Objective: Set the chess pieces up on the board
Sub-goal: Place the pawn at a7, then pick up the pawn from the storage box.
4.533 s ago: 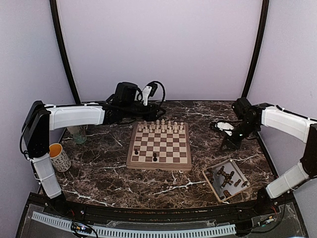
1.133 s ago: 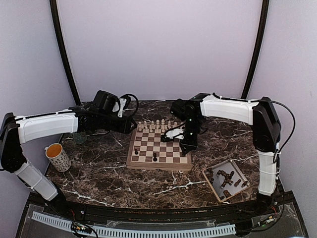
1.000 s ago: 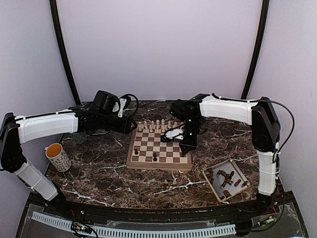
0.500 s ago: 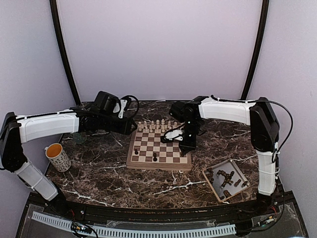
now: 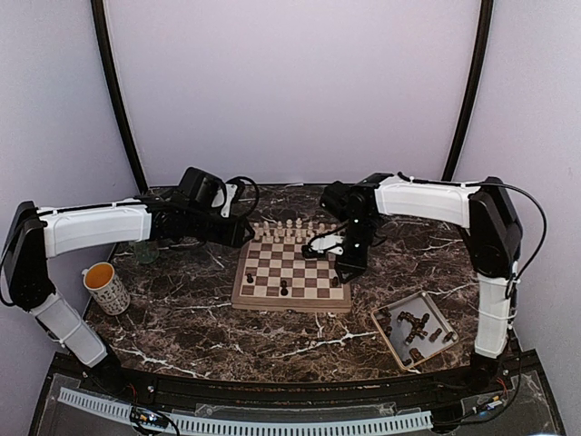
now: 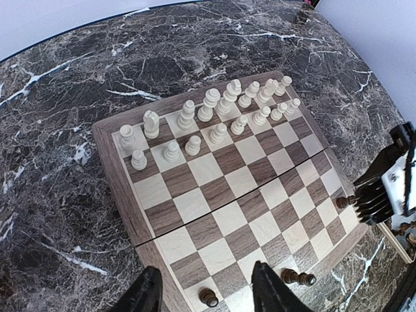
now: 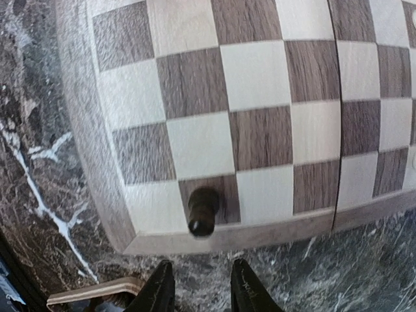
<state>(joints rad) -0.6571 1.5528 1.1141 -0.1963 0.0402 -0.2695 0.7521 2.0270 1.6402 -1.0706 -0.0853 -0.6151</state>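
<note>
The board [image 5: 272, 295] lies mid-table with pale chessmen filling its two far rows. Three dark chess pieces stand on its near rows: one [image 5: 250, 278], one [image 5: 284, 289] and one by the near right corner [image 7: 203, 209]. My right gripper [image 7: 201, 292] is open just off the board's rim, a little back from that corner piece and not touching it; from above it shows at the board's right edge [image 5: 348, 270]. My left gripper [image 6: 208, 292] hangs open over the board's left side with nothing held. Two dark pieces [image 6: 209, 298] [image 6: 298, 278] show below it.
A beige tray [image 5: 392, 340] with several loose dark pieces sits at the near right. A patterned mug [image 5: 107, 288] and a glass [image 5: 145, 247] stand at the left. The tray's corner [image 7: 97, 290] shows beside my right fingers.
My right gripper has closed and is now opening again, leaving the dark piece standing near the board's right corner, and has drawn back slightly. The left arm has moved left and a little lower.
</note>
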